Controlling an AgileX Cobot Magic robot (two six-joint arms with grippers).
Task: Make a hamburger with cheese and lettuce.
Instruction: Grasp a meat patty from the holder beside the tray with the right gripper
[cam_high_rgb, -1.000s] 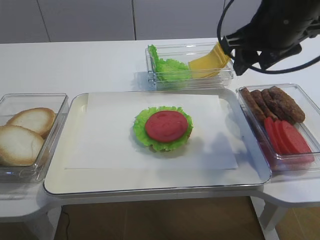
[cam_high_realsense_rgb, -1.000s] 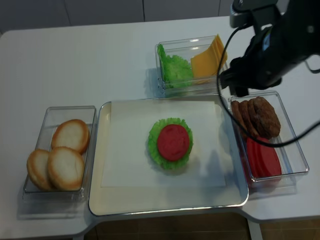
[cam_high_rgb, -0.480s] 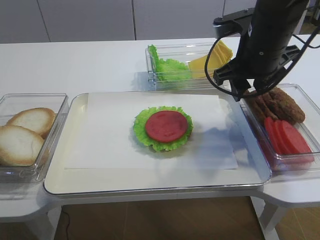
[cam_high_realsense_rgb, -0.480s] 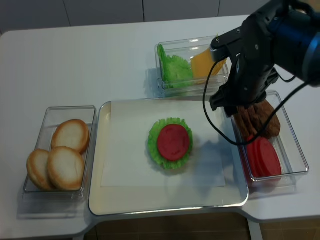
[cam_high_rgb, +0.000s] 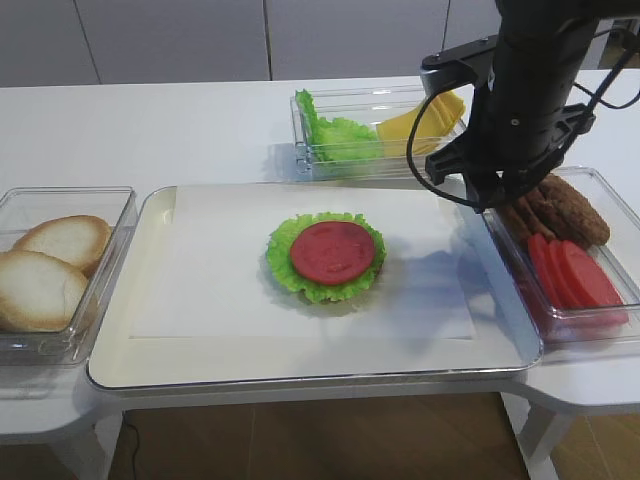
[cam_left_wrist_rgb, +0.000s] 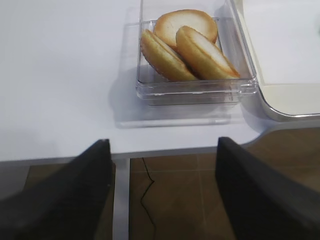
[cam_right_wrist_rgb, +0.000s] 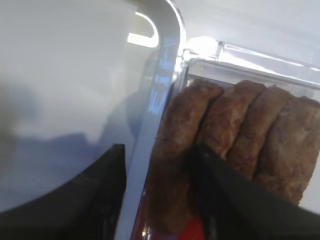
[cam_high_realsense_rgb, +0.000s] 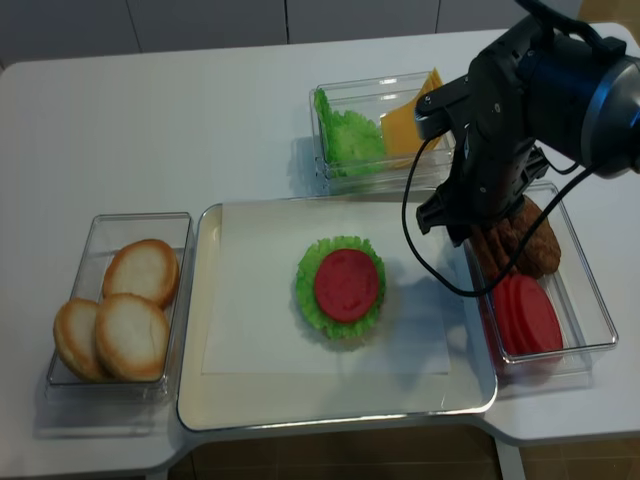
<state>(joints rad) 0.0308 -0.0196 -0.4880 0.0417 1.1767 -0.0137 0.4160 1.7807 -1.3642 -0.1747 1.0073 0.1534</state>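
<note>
Three bun halves (cam_high_rgb: 45, 265) at far left, stacked in a clear bin (cam_high_rgb: 110, 200) on the white tabletop (cam_high_rgb: 150, 120); kept apart from the work area, untouched. Left end effector (cam_left_wrist_rgb: 162, 192) parked in front of that bin, fingers (cam_left_wrist_rgb: 65, 195) partly open and holding nothing (idle, clear of the tray).

Centre: white tray (cam_high_rgb: 150, 340) lined with paper (cam_high_rgb: 220, 270), serving as the assembly spot. Hamburger (cam_high_rgb: 326, 256) there, so far only a frilly green rim under a red tomato disc (cam_high_rgb: 333, 252); no patty, no cheese, no top bun yet. Roughly mid-build, by judgement.

Behind the tray: clear box (cam_high_rgb: 330, 165) with the lettuce (cam_high_rgb: 330, 135) on its left side and the cheese (cam_high_rgb: 425, 122) fanned and leaning on its right, both within easy reach of the right arm.

Right: bin (cam_high_rgb: 600, 185) holding brown patties (cam_high_rgb: 560, 205) at the back and tomato slices (cam_high_rgb: 575, 275) at the front. Right end effector (cam_right_wrist_rgb: 155, 190) lowered into the patty end, one finger (cam_right_wrist_rgb: 105, 180) outside over the tray rim, the other (cam_right_wrist_rgb: 220, 180) wedged between patties, straddling the leftmost patty (cam_right_wrist_rgb: 177, 155). Jaws partly apart around it; firm clamp not confirmed. Likely step: picking a patty for the stack. Risk, by judgement: bin wall caught between fingers.
</note>
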